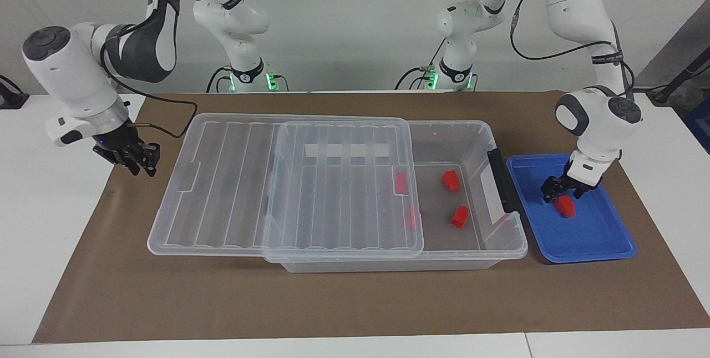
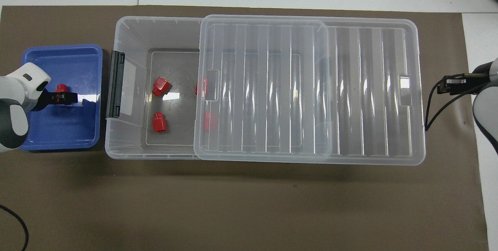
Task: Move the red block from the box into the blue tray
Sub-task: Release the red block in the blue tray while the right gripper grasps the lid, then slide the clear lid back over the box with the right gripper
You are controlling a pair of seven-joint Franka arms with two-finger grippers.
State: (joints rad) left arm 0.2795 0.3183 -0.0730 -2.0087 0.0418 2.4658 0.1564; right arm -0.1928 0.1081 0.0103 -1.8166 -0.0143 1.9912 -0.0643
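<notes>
The blue tray (image 1: 588, 241) (image 2: 58, 136) lies at the left arm's end of the table, beside the box (image 1: 502, 247) (image 2: 128, 29). One red block (image 1: 566, 206) (image 2: 60, 87) rests in the tray. My left gripper (image 1: 563, 196) (image 2: 64, 97) is low over the tray, open, with its fingers on either side of that block. Two red blocks (image 1: 450, 179) (image 1: 459, 216) (image 2: 160, 86) (image 2: 158, 122) lie in the uncovered part of the box. Two more (image 1: 400, 182) (image 2: 208, 120) show through the lid. My right gripper (image 1: 141, 162) (image 2: 451, 85) waits over the table beside the lid.
The ribbed clear lid (image 1: 238, 191) (image 2: 350, 87) is slid toward the right arm's end and overhangs the box there. A dark grey latch handle (image 1: 502, 180) (image 2: 115, 83) sits on the box end beside the tray. Brown paper (image 1: 333, 302) covers the table.
</notes>
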